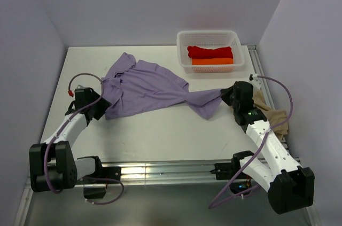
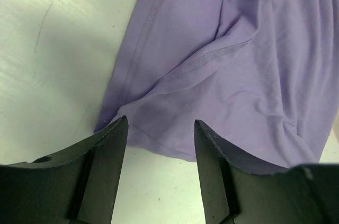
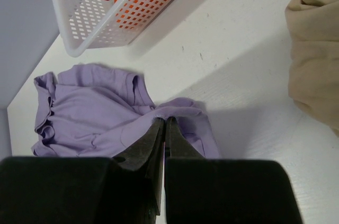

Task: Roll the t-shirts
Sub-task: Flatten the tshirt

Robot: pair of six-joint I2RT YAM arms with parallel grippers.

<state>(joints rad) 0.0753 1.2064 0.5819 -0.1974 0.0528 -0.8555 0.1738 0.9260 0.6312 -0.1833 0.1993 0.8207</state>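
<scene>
Lavender t-shirt (image 1: 147, 90): you have it rumpled on the table (image 1: 155, 135). In the top view it runs from 10 o'clock through the centre to a stretched tail at 3 o'clock.
Right gripper (image 1: 226, 95): at 3 o'clock, clenched on that tail. Your right wrist view confirms it, with the fingers (image 3: 148, 144) pressed together and lavender cloth bunched at their tips.
Left gripper (image 1: 100, 109): at 9 o'clock, by the shirt's near-left corner, released and holding nothing.
Left wrist view only: its fingers (image 2: 108, 150) stand apart, and the corner of the hem lies flat on the table between them. The top view is too small to show you this.
Beige t-shirt (image 1: 277, 120): crumpled at 4 o'clock at the table's right edge, partly hidden under your right arm.
Basket (image 1: 208, 33): at 1 o'clock. It holds the red t-shirt (image 1: 209, 51) and, nearer you, the orange t-shirt (image 1: 212, 61).
Right wrist view: it catches only one corner of the basket, with red and orange showing through the mesh.
</scene>
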